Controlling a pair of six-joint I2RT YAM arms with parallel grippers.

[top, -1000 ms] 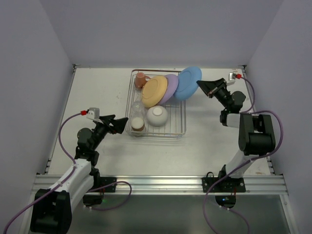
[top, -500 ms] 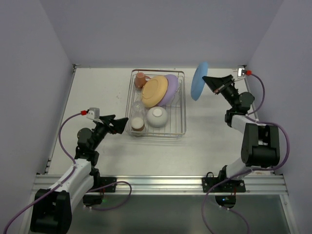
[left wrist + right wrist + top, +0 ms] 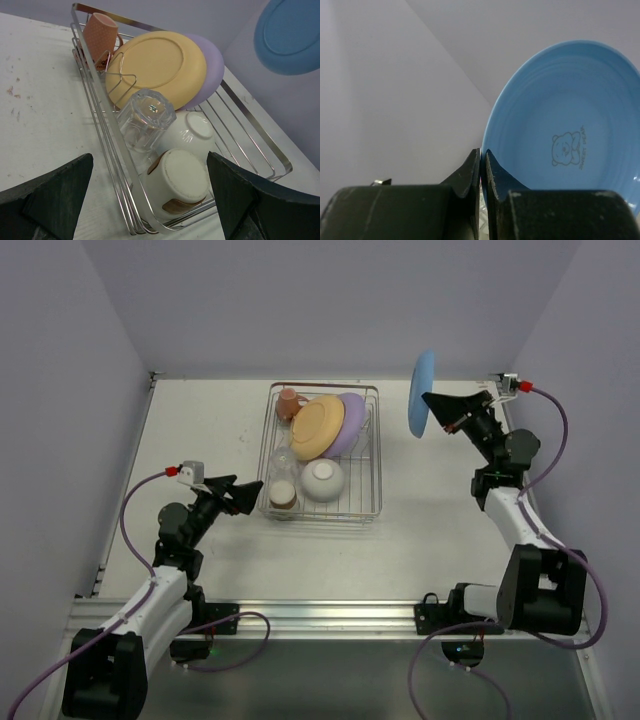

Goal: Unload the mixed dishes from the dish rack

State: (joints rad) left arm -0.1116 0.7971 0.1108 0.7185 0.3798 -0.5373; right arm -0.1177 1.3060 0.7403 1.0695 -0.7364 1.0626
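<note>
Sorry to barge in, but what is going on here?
The right gripper holds the round blue plate by its rim, on edge in the air right of the silver wire dish rack. The open left gripper hovers at the rack's near left corner. Inside sit the yellow-orange plate, lilac plate, white bowl, pink mug, clear glass and brown cup.

**Three views: one high over the desk, one riding each wrist.**

Your top view looks down from above and behind the robot. It takes in the whole desk [image 3: 200, 440], with the dish rack [image 3: 377, 460] mid-frame. Your left wrist view sits low and close at the rack's near left corner and looks along it past the left tool [image 3: 150, 155]. With the top view it shares the rack and, far off at upper right, the blue plate [image 3: 287, 35]. Your right wrist view is nearest of all, looking out over the right tool [image 3: 482, 152] at that plate's face against the wall [image 3: 395, 75].
</note>
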